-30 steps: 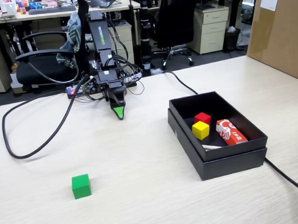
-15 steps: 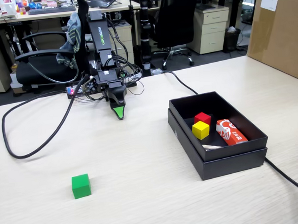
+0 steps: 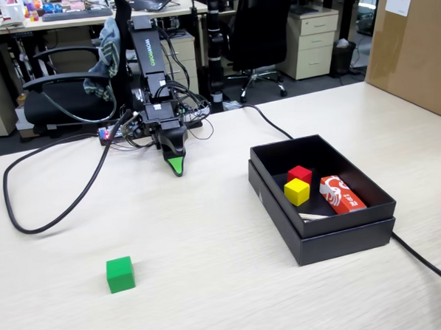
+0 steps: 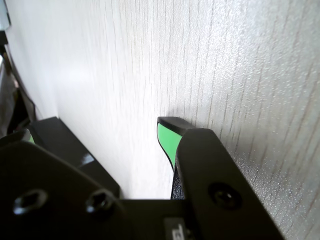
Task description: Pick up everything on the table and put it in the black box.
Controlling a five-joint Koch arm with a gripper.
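A green cube [image 3: 120, 274] sits on the pale wooden table [image 3: 212, 284] at the front left, far from my arm. The black box [image 3: 324, 230] stands at the right and holds a red cube [image 3: 300, 173], a yellow cube [image 3: 296, 191] and a red-and-white packet [image 3: 342, 194]. My gripper [image 3: 176, 167] points down at the table near the arm's base, left of the box and well behind the green cube. In the wrist view the gripper [image 4: 95, 132] has its green-padded jaws apart with only bare table between them.
A thick black cable [image 3: 53, 211] loops over the table's left side, and another runs past the box's right corner [image 3: 433, 272]. A cardboard box [image 3: 414, 44] stands at the back right. Office chairs and desks are behind the table.
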